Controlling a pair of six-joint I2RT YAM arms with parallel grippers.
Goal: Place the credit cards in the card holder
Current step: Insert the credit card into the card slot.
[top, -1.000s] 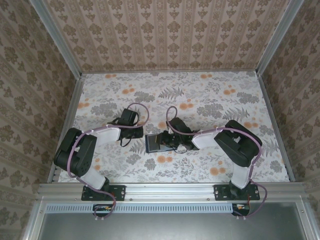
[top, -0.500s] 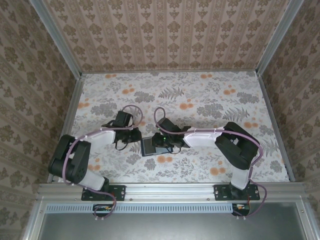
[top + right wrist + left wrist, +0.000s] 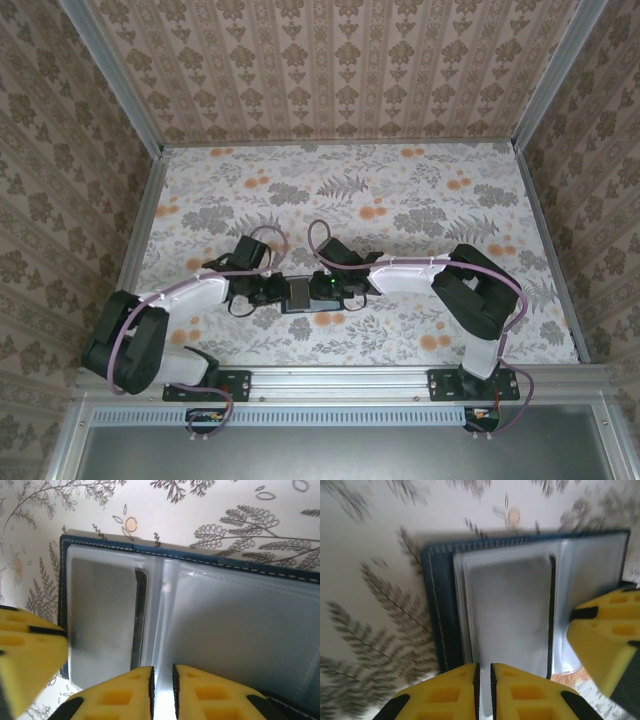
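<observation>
The left claw had its two yellow fingers pressed almost together. Only a thin slit was left between them. A pale strip of the wallet, part of its grey lining, ran into that slit, but the claw was above the wallet, not pinching it. The right claw stood the same way, its yellow fingers nearly closed above the pale, shiny fold running down the middle of the wallet.

From above, the wallet lay open and flat on the flowered table, in the front half near the middle. It sat between the two claws, the left claw at its left side and the right claw at its right side. Both arms reached low toward each other.

The wallet's dark blue cover showed as a stitched border around a greyish, glossy inside. On one half sat a duller grey rectangle with a rounded corner and a dark strip along one edge. What it was could not be told.

In the left wrist view, one of the right claw's fingers covered the wallet's right part. In the right wrist view, one of the left claw's fingers touched the wallet's left edge.
</observation>
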